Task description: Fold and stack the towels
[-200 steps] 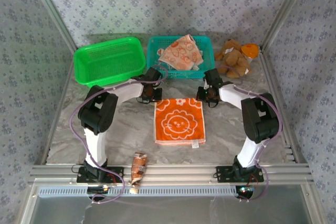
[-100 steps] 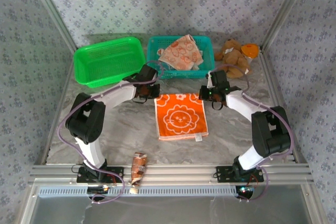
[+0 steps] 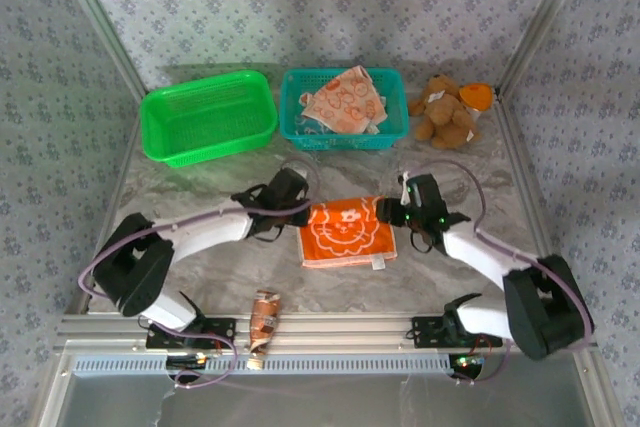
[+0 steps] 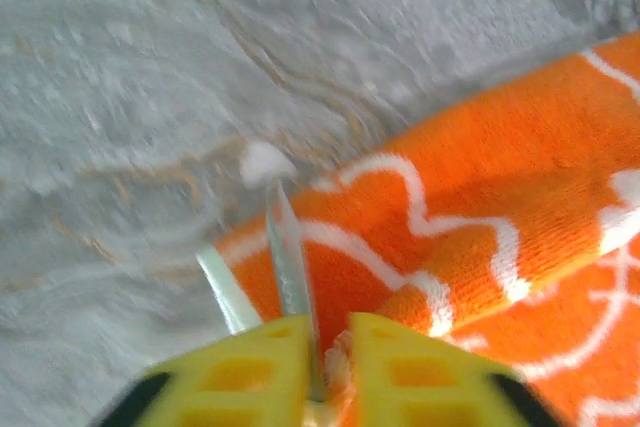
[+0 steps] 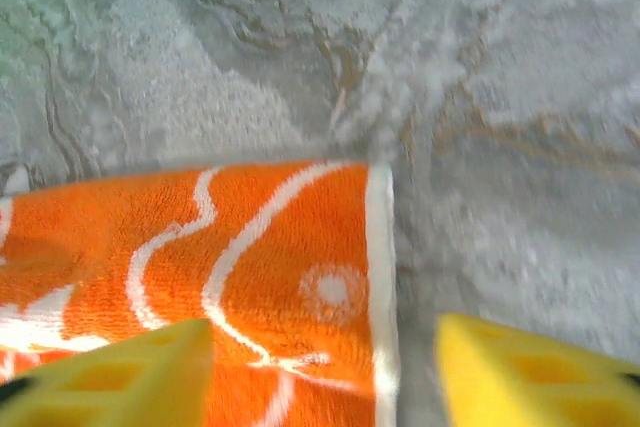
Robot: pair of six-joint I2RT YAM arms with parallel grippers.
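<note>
The orange towel [image 3: 345,235] with the white lion lies mid-table, its far edge turned over toward the near side into a thick fold [image 4: 480,207]. My left gripper [image 3: 300,210] sits at the towel's left end. Its yellow jaws [image 4: 328,332] are only a narrow slit apart, with a pinch of orange cloth between them. My right gripper [image 3: 386,212] hovers at the right end, open wide over the towel's white-edged corner [image 5: 375,247] and holding nothing [image 5: 320,347]. A pale peach towel [image 3: 345,99] lies crumpled in the teal basket [image 3: 392,132].
A green basket [image 3: 210,117] stands at the back left beside the teal one. A brown teddy bear [image 3: 445,112] sits at the back right. A small brown packet [image 3: 264,315] lies near the front rail. Bare marble lies on both sides of the towel.
Both grippers came toward the near side with the towel's far edge, folding it over. The right gripper opened and let go. The left jaws have parted slightly.
</note>
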